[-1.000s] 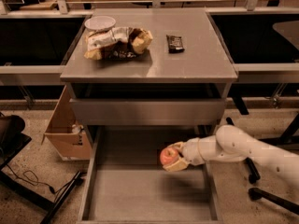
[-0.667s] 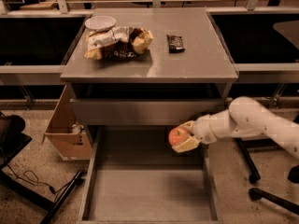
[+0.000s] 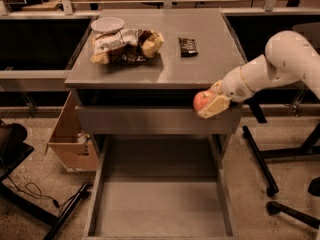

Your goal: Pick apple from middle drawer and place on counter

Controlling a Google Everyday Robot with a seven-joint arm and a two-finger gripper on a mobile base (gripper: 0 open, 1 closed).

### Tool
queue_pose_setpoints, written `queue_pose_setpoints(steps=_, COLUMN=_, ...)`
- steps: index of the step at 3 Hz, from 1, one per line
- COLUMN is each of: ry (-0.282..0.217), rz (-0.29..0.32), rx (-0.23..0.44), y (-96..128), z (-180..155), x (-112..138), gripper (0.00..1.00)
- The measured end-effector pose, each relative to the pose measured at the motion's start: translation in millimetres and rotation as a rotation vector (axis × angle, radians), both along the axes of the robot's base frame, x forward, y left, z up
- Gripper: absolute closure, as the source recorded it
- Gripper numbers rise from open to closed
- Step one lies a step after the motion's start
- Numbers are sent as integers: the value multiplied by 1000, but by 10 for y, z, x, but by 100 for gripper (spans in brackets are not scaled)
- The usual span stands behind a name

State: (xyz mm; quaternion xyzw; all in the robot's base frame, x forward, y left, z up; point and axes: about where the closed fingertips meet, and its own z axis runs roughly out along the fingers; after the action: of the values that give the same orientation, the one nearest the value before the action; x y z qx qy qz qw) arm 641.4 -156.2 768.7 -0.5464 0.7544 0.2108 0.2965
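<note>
One gripper holds the apple by the counter; bag print seems illegible.

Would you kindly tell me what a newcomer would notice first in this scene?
The gripper holds the apple just below the front-right edge of the counter, above the open middle drawer. Snack bags and a white bowl sit at its back left, a dark packet right of them.

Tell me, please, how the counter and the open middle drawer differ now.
The counter sits high and carries snack bags, a bowl and a dark packet; the middle drawer is pulled out low and shows only bare floor. The counter is a flat slab; the middle drawer has low side walls. Both are grey. The gripper holds the apple by the counter's front edge.
</note>
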Motion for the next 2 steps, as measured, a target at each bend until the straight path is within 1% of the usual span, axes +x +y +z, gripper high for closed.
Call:
queue_pose_setpoints(steps=1, ry=-4, rz=-4, rx=-11, y=-22, z=148, x=37, gripper=100)
queue_pose_setpoints(steps=2, ry=-23, rz=-14, rx=-4, y=-38, z=344, x=119, gripper=100)
